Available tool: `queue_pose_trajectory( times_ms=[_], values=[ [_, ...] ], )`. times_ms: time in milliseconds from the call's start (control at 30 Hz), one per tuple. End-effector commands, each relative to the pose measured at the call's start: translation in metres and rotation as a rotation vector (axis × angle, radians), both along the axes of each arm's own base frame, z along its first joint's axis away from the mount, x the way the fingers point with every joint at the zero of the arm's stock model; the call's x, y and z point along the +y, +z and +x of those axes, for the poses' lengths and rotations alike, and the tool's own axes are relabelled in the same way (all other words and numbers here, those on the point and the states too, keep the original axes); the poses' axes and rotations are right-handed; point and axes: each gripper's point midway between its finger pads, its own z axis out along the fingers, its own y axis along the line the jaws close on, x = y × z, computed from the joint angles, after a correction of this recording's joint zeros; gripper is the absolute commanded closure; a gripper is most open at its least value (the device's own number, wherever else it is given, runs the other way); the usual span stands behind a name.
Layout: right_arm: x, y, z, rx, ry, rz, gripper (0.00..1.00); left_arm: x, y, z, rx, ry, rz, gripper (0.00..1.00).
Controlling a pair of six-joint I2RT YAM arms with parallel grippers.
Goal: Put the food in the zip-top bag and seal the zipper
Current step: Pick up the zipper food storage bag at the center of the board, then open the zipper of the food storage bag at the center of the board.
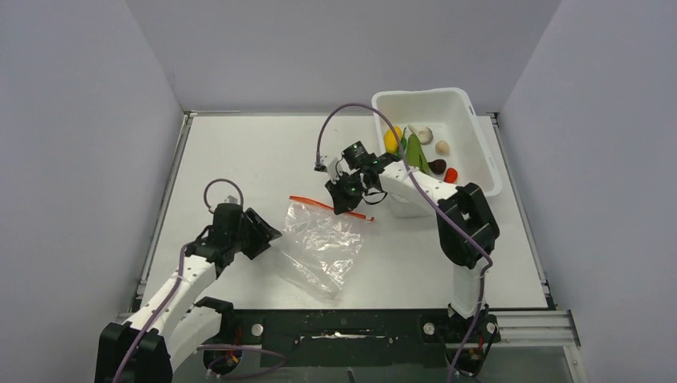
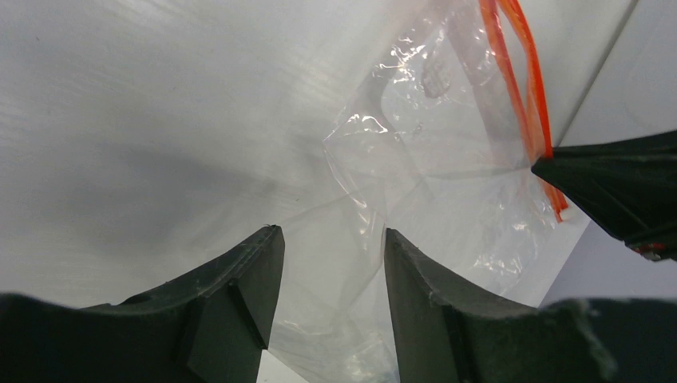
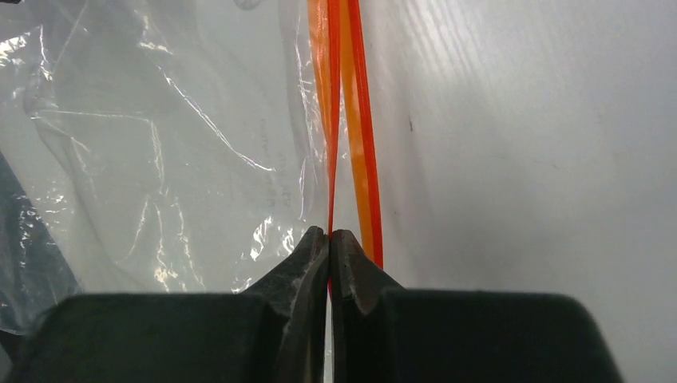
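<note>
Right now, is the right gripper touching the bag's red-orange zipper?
Touching. In the right wrist view the right gripper is pinched shut on one strip of the zipper, which runs straight into the closed tips with no gap.

I can't read any writing, label, brand or number from where I stand: nothing legible on the zip-top bag (image 1: 319,239), its zipper (image 1: 314,203) or the white tub (image 1: 419,94).
</note>
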Motion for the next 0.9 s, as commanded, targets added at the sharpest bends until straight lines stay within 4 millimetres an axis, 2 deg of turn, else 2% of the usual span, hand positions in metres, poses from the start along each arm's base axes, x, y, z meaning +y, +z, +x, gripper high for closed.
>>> queue_pose_trajectory(
  times_ms=[0,100,200,267,367,433,533,867],
  values=[
    [0.004,0.068,0.02,-0.273,-0.105,-0.01,1.0,0.013,0.08,0.042,-0.196,0.022,0.099,0.49],
    [0.004,0.093,0.019,-0.371,-0.141,-0.049,1.0,0.013,0.128,0.056,-0.293,0.015,0.104,0.47],
    [0.008,0.123,0.019,-0.486,-0.189,-0.067,1.0,0.001,0.171,0.062,-0.391,-0.007,0.035,0.46],
    [0.01,0.145,0.02,-0.56,-0.235,-0.063,1.0,-0.005,0.193,0.064,-0.438,-0.009,-0.02,0.46],
    [0.017,0.178,0.016,-0.668,-0.284,-0.038,1.0,-0.018,0.213,0.065,-0.477,-0.025,-0.12,0.46],
    [0.024,0.194,0.01,-0.728,-0.293,-0.018,1.0,-0.025,0.219,0.067,-0.49,-0.036,-0.171,0.46],
    [0.037,0.21,-0.001,-0.779,-0.281,0.019,1.0,-0.032,0.216,0.07,-0.476,-0.048,-0.204,0.46],
    [0.068,0.232,-0.021,-0.861,-0.239,0.032,1.0,-0.042,0.207,0.076,-0.465,-0.058,-0.276,0.43]
  ],
)
